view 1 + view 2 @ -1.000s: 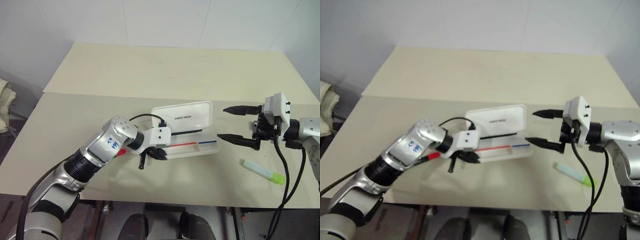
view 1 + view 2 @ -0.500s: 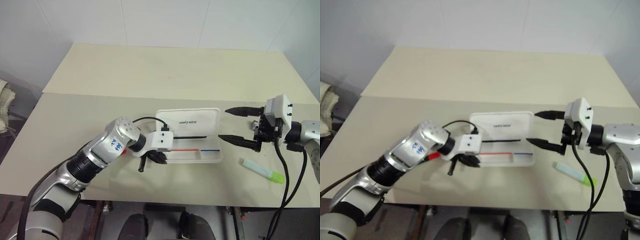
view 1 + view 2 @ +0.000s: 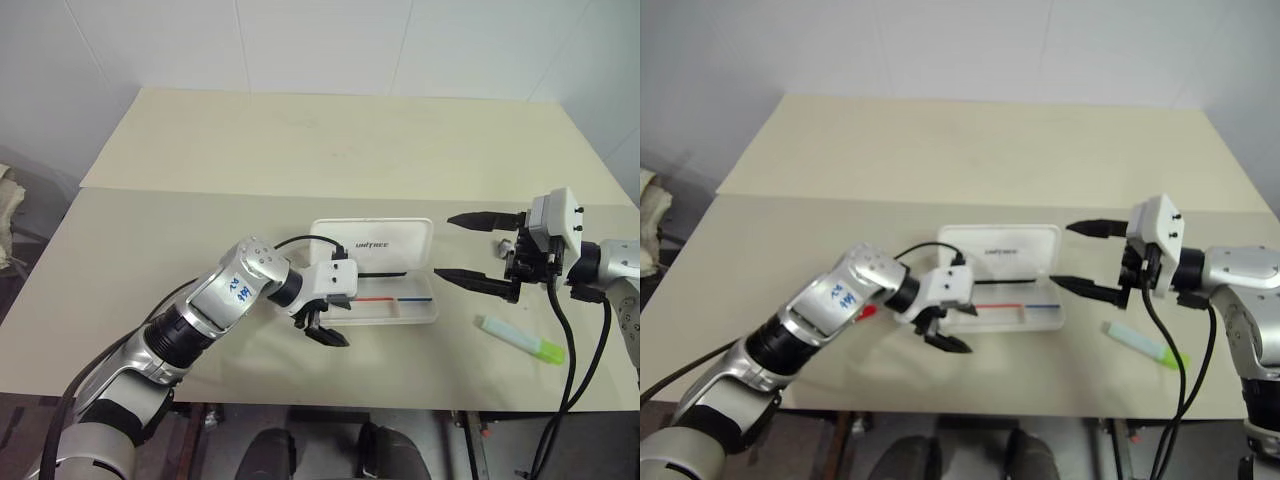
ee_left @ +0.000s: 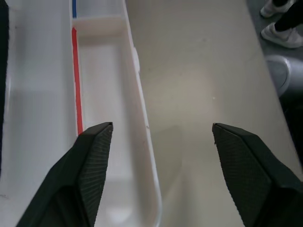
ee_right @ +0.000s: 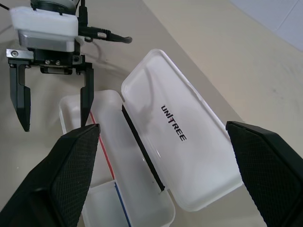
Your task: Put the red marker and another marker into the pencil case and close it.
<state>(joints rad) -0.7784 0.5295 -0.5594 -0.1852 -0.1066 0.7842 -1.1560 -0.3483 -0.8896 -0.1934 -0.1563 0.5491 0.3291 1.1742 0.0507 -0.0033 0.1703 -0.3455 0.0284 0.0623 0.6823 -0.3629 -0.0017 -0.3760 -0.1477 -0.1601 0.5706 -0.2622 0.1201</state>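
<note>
The left pincer (image 3: pixel 327 328) hangs open and empty at the near-left end of the pencil case (image 3: pixel 385 300), one finger (image 4: pixel 90 161) over its tray. The right wrist view shows a black strip lying along the hinge. The right pincer (image 3: pixel 467 250) stands wide open just right of the case. The green highlighter (image 3: pixel 523 338) lies apart on the table (image 3: pixel 300 150).

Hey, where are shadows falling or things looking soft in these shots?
Left eye view: the open left gripper casts a soft shadow on the beige table. Left wrist view: its black fingers look soft beside the flat white hinged pencil case.
</note>
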